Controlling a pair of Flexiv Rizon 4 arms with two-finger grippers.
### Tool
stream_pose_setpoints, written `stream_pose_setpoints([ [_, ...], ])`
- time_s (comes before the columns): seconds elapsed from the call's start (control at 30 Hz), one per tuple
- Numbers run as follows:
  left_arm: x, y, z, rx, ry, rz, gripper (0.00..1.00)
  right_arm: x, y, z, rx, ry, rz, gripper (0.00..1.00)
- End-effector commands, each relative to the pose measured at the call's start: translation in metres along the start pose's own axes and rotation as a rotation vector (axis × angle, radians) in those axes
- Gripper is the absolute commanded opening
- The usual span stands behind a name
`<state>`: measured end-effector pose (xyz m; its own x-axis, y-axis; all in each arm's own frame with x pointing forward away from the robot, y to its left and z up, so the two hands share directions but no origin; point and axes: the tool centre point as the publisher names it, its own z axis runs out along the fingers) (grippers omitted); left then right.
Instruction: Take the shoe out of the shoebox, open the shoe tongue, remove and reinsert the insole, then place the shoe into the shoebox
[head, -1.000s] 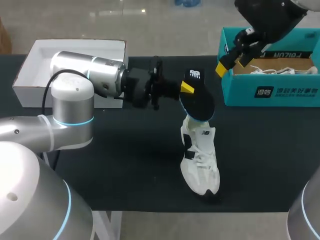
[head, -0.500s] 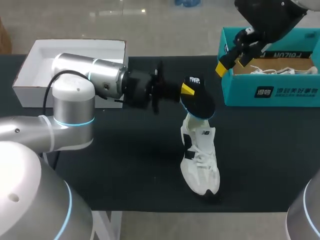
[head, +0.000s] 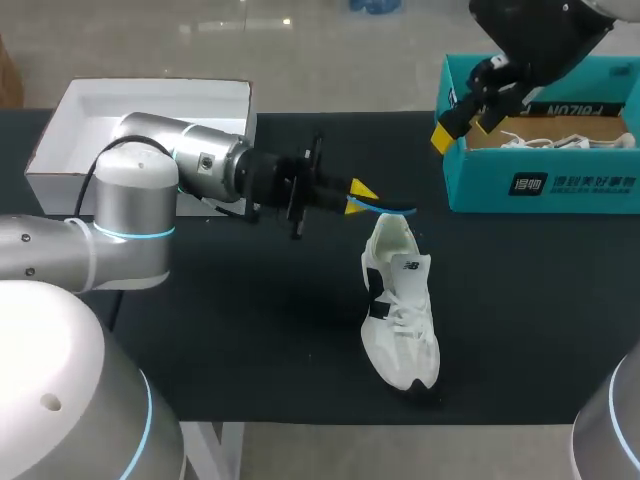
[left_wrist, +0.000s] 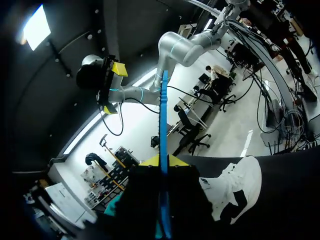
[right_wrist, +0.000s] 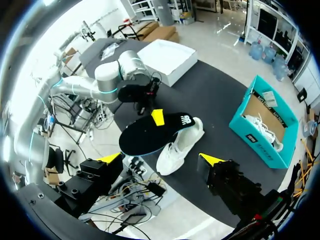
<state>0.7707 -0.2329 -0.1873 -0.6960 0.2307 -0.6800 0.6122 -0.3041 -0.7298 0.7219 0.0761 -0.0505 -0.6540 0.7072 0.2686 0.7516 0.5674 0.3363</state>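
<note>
The white shoe (head: 400, 315) lies on the black table, its heel end toward the back, just under my left gripper (head: 358, 196). That gripper is shut on the black insole (head: 392, 209), held edge-on so only its thin blue edge shows. In the left wrist view the insole (left_wrist: 163, 115) rises straight up between the yellow tips of the left gripper (left_wrist: 162, 161), with the shoe (left_wrist: 232, 192) beside it. From above, the insole (right_wrist: 155, 132) is edge-on over the shoe (right_wrist: 181, 147). My right gripper (head: 468, 125) stands open and empty, high over the teal shoebox (head: 540, 185).
The teal shoebox (right_wrist: 265, 120) at the back right holds another white shoe (head: 560, 142). A white open box (head: 60, 185) sits at the back left, behind my left arm. Bare black tabletop (head: 250, 330) stretches in front of the shoe's left side.
My left wrist has rolled, turning the insole from face-on to edge-on above the shoe's opening. The shoe and my right arm have not moved.
</note>
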Motion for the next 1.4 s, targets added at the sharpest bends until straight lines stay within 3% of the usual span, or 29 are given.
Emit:
stream_pose_setpoints([
  [0.03, -0.004, -0.009, 0.005, 0.279, 0.054, -0.223, 0.0, 0.0, 0.002, 0.001, 0.004, 0.0, 0.002, 1.0],
  [0.67, -0.003, -0.013, 0.007, 0.29, 0.06, -0.184, 0.0, 0.0, 0.002, 0.001, 0.004, 0.0, 0.002, 1.0],
  [0.8, -0.002, -0.016, 0.008, 0.232, -0.01, -0.229, 0.0, 0.0, 0.002, 0.001, 0.004, 0.0, 0.002, 1.0],
  [1.03, 0.01, -0.038, 0.006, 0.093, -0.162, -0.301, 0.0, 0.0, 0.002, 0.001, 0.004, 0.0, 0.002, 1.0],
  [1.23, 0.006, -0.051, -0.002, 0.052, -0.196, -0.311, 0.0, 0.0, 0.002, 0.001, 0.004, 0.0, 0.002, 1.0],
  [1.4, -0.008, -0.041, -0.007, 0.049, -0.184, -0.466, 0.0, 0.0, 0.002, 0.001, 0.004, 0.0, 0.002, 1.0],
])
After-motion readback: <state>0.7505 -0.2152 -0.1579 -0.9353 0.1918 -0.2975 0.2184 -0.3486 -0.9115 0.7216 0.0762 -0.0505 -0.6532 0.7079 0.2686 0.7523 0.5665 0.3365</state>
